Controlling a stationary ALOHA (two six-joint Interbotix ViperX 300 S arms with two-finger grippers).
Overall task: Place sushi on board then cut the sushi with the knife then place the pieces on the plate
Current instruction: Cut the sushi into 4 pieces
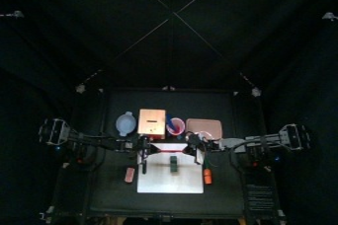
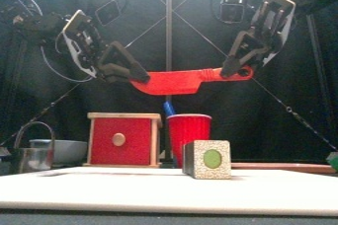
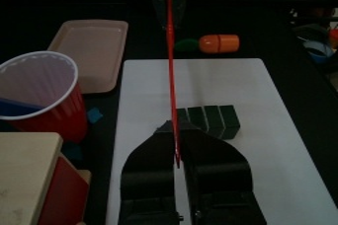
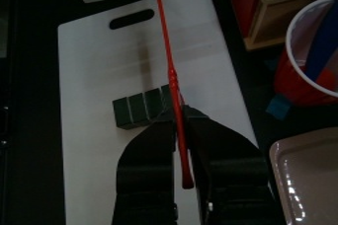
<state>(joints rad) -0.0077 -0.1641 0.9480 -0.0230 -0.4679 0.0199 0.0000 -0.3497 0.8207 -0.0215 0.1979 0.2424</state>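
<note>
Sushi [image 2: 207,158]: I see its blocks together on the white board [image 3: 251,91], between both grippers and a little in front of them.
Knife [image 2: 179,79]: red, level in the air, spanning between them.
Left gripper [image 2: 136,75]: pinching one end of it.
Right gripper [image 2: 236,71]: pinching the other end.
Plate [image 1: 203,127]: behind the right gripper, beside the red cup [image 2: 189,135].

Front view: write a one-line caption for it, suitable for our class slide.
The left gripper and right gripper hold the red knife aloft over the sushi roll on the white board.
</note>
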